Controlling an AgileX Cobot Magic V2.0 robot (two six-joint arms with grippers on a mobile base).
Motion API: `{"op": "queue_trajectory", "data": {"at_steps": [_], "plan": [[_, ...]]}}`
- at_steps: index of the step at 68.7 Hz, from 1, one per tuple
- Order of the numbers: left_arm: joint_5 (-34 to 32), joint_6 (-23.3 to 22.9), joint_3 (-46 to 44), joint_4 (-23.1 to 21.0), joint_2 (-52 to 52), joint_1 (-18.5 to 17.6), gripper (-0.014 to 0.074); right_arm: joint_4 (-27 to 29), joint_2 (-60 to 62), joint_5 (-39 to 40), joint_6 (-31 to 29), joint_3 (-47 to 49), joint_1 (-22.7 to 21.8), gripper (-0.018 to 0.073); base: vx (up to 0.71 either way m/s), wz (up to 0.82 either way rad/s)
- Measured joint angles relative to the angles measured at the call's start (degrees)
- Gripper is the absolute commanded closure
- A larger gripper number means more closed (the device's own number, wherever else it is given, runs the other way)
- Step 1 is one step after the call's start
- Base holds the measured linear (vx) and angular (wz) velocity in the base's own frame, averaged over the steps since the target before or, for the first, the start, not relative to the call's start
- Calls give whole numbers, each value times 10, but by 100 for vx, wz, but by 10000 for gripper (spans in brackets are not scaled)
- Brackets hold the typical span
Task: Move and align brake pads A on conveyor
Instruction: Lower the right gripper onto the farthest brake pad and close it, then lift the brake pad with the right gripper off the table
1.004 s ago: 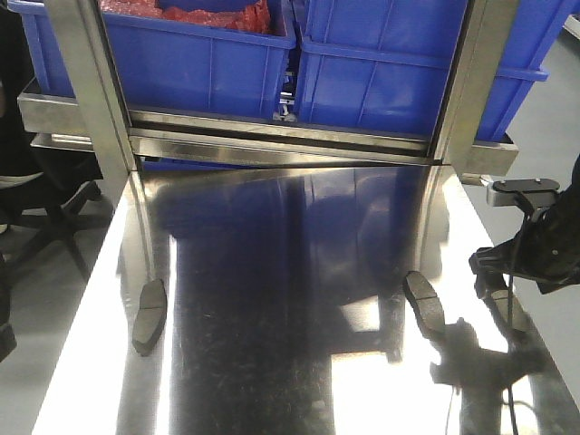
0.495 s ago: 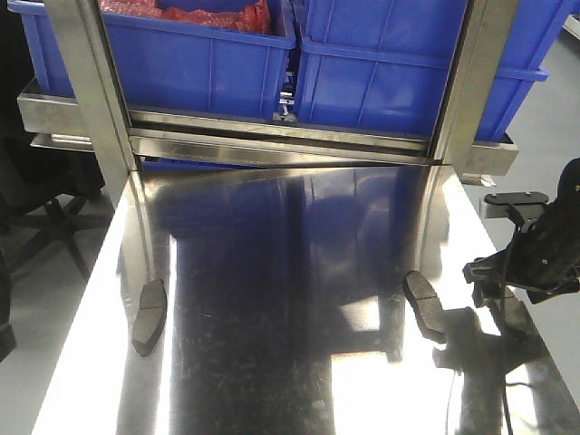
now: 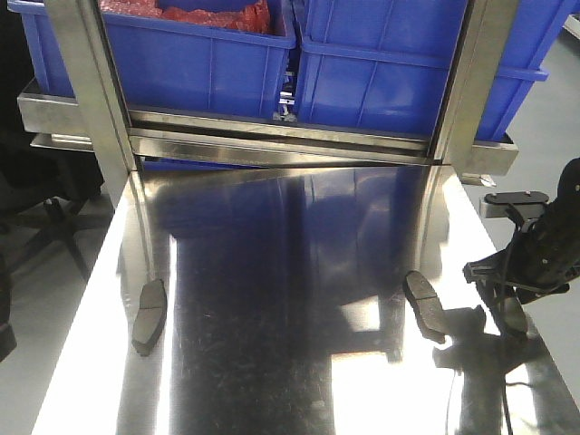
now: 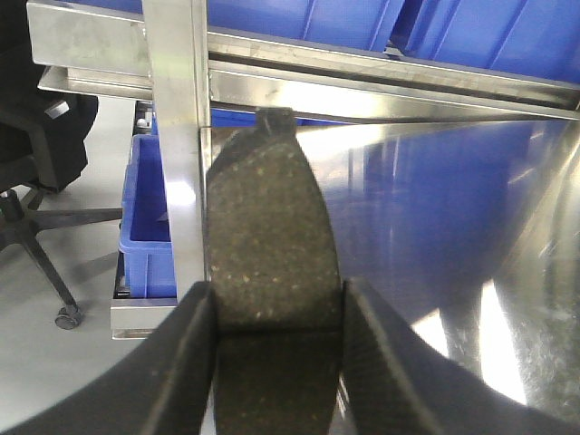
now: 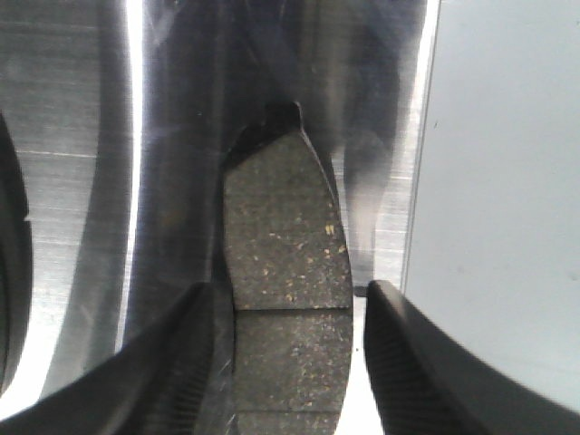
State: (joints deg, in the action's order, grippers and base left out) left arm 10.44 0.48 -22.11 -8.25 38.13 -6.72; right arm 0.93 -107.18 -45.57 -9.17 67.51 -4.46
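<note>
**Exterior front view.** The right arm (image 3: 544,249) reaches in from the right edge and hangs low over the steel bench (image 3: 290,381). The state of its fingers cannot be read here. The far-right brake pad (image 3: 515,317) lies directly beneath it. The middle brake pad (image 3: 424,306) lies near it to the left, apart from it. The left brake pad (image 3: 149,315) lies well apart, near the bench's left edge. Behind the bench, a steel shelf (image 3: 272,138) carries two blue bins. The left bin (image 3: 208,63) holds red material (image 3: 208,14). The contents of the right bin (image 3: 399,82) are hidden. An office chair (image 3: 54,217) stands on the floor at left.

**Left wrist view.** The left fingers (image 4: 181,362) are closed on the held brake pad (image 4: 272,245), touching both of its long edges. Its notched tip points toward a steel upright (image 4: 177,136). This pad is held clear of the bench. A lower blue bin (image 4: 149,227) sits beyond the upright.

**Right wrist view.** The right fingers (image 5: 408,362) are spread and grip nothing. They straddle the far-right brake pad (image 5: 285,245), with a gap showing on its right side. The pad lies flat on the bench, close to the edge; grey floor (image 5: 498,181) lies beyond.
</note>
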Motion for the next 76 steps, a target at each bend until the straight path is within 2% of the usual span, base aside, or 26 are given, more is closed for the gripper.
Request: {"op": "queue_trajectory", "data": {"at_steps": [76], "plan": [[0, 0, 0, 0, 0, 0, 493, -1, 0, 5, 0, 0, 0, 249, 0, 0]]}}
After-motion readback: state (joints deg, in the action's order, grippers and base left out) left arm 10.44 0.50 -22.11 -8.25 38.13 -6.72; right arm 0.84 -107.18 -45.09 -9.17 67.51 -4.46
